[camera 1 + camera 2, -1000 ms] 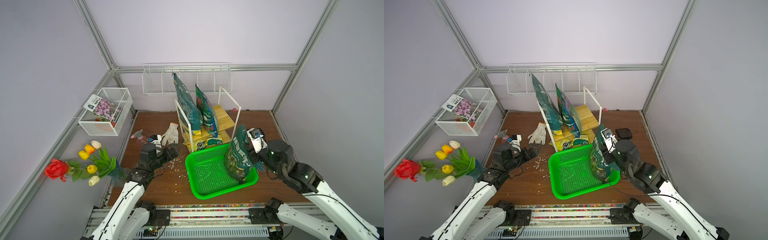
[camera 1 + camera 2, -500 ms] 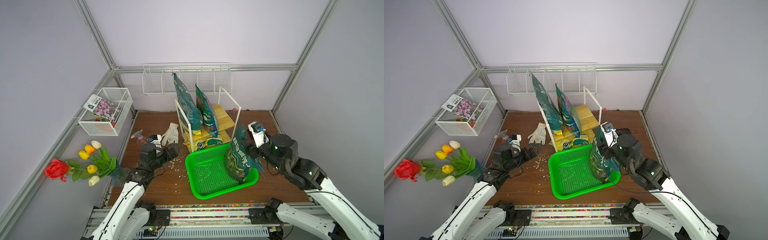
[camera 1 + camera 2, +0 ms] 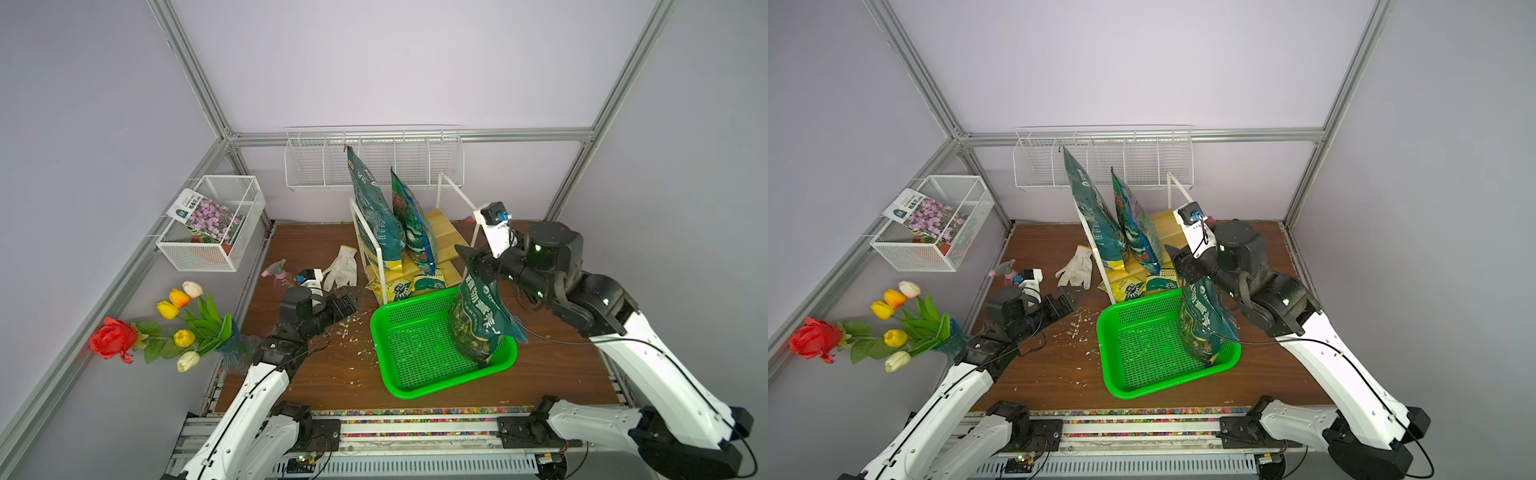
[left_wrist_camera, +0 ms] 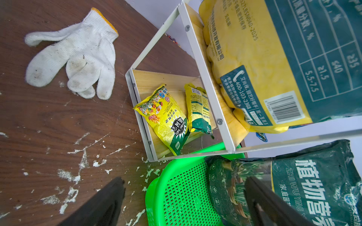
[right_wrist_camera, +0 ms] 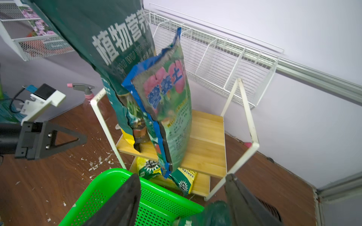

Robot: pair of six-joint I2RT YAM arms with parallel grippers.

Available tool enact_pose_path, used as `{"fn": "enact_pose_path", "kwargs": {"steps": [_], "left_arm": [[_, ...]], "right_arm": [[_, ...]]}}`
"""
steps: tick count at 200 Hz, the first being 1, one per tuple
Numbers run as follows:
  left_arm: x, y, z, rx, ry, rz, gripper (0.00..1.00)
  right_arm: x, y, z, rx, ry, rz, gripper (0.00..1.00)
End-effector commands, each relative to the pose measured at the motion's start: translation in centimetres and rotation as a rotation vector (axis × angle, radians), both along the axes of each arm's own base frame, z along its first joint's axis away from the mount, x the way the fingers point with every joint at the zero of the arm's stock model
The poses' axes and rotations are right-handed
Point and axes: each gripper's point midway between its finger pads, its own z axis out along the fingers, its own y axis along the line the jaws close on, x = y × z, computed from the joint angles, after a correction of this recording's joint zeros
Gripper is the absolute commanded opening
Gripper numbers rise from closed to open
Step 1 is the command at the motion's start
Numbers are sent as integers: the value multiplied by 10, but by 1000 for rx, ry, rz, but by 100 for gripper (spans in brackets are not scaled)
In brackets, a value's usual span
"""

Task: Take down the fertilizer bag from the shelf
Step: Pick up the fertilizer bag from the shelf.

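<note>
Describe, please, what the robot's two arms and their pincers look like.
The left arm and right arm have smooth white shell links joined by black cylindrical joints, with thin black cables running alongside. The left pincer and right pincer are black, with flat tapering fingers. Each wrist carries a white camera bracket with a blue plug.

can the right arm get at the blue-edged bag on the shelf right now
Probably yes: the right gripper is open and the blue-edged bag stands straight ahead of it on the shelf, nothing between. The dark green bag in the basket sits beneath its jaws.
</note>
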Motion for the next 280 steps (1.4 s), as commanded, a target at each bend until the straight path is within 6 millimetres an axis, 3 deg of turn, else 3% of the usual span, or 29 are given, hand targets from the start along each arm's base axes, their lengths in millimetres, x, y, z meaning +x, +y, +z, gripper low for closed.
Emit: {"fn": "enact_pose_path", "kwargs": {"steps": [1, 68, 122, 181, 235, 269, 280], "left_arm": [[2, -1, 3, 1, -18, -1, 100], [3, 0, 0, 16, -18, -2, 100], [3, -1, -3, 23, -17, -8, 100], [-1, 2, -5, 31, -22, 0, 100], [-4, 4, -5, 38, -29, 3, 100], [-4, 4, -7, 41, -27, 4, 100], [-4, 5, -6, 39, -27, 4, 100]], "right_arm": [[3, 19, 18, 53, -7, 67, 71], [29, 60, 37, 99, -38, 121, 70], [59, 78, 40, 114, -47, 76, 66], [72, 102, 28, 124, -14, 95, 64], [83, 111, 11, 95, 11, 64, 61], [90, 111, 4, 81, 18, 27, 57], [92, 111, 2, 76, 21, 17, 50]]}}
